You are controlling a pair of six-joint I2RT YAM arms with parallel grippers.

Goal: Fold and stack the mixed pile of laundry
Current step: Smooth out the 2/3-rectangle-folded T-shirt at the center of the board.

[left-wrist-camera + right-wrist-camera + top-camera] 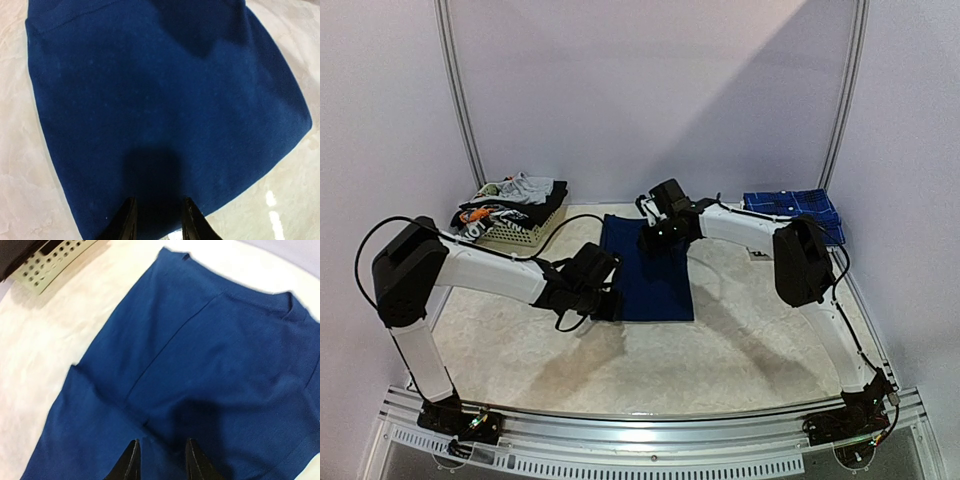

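- A dark blue folded garment (648,270) lies flat in the middle of the pale marbled table (740,330), its long sides running from far to near.
- The left tool (158,214) hangs at the garment's near left edge. Its two black fingers (125,222) stand apart with nothing pinched between them, only cloth and shadow below.
- The right tool (161,456) hangs over the far part of the same garment. Its fingers (192,460) are also parted and grip nothing; a seam and a crease run across the cloth beneath.
- A heap of mixed soft garments (515,195), grey, black and orange-white, fills the pale slatted plastic basket (515,238) in the far left corner.
- A folded blue-and-black plaid shirt (795,205) lies at the far right, well apart from the dark blue garment.
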